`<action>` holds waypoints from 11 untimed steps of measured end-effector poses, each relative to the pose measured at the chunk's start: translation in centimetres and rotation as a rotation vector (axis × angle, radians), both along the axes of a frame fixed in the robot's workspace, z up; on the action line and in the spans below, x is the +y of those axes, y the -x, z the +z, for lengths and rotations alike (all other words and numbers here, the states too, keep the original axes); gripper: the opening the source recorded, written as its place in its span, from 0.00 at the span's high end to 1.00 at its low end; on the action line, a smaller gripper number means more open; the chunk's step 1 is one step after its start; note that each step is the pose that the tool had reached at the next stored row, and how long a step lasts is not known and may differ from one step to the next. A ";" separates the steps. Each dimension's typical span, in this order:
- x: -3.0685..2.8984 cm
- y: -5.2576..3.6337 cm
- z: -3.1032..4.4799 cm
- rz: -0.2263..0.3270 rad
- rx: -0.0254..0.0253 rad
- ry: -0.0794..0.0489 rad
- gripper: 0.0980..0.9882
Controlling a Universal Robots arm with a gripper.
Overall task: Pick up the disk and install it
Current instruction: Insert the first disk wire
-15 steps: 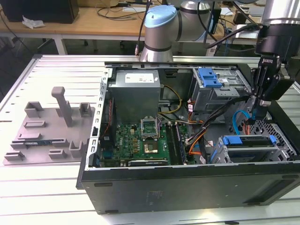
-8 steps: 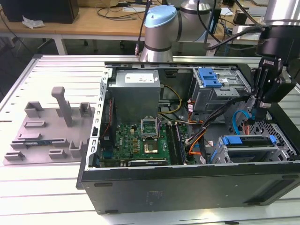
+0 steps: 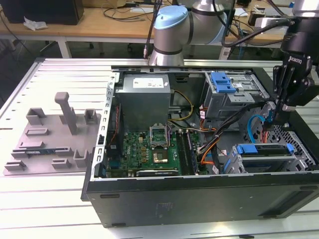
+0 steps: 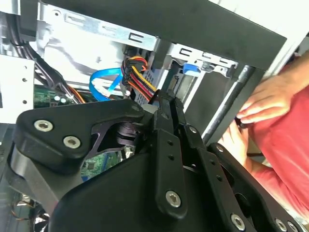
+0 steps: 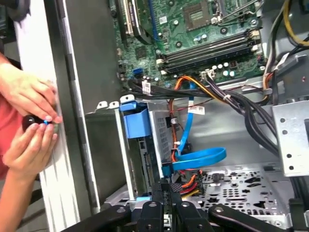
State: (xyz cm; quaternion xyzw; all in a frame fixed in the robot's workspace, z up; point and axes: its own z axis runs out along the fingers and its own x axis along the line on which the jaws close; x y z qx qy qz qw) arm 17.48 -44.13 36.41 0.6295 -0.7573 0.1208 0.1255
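We see an open computer case (image 3: 149, 199) lying on its side on the pale slatted tabletop (image 3: 50, 209). Inside it, a grey power-supply box (image 3: 144, 97) sits next to the green motherboard (image 3: 149, 152). The disk (image 3: 265, 158) rests in the drive cage at the case's near corner on the exterior view's right, with its blue rails showing. The black tool (image 3: 280, 107) hangs just above that cage, near a blue cable (image 3: 255, 127). It appears closed, though we cannot be sure against the dark clutter. A grey fixture plate (image 3: 50, 144) lies on the tabletop at the exterior view's left, apart from the case.
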 end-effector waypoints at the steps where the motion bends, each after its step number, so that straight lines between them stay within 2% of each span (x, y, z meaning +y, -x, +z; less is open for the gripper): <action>1: -0.24 0.01 0.00 0.001 -0.0002 -0.020 0.93; 3: -0.65 0.04 0.00 0.002 -0.0004 -0.052 0.93; 5: -0.98 0.06 0.00 0.004 -0.0006 -0.076 0.93; 6: -1.40 0.09 0.00 0.006 -0.0007 -0.099 0.93; 7: -1.70 0.12 -0.01 0.007 -0.0008 -0.110 0.93; 11: -2.51 0.19 -0.03 0.012 -0.0014 -0.131 0.93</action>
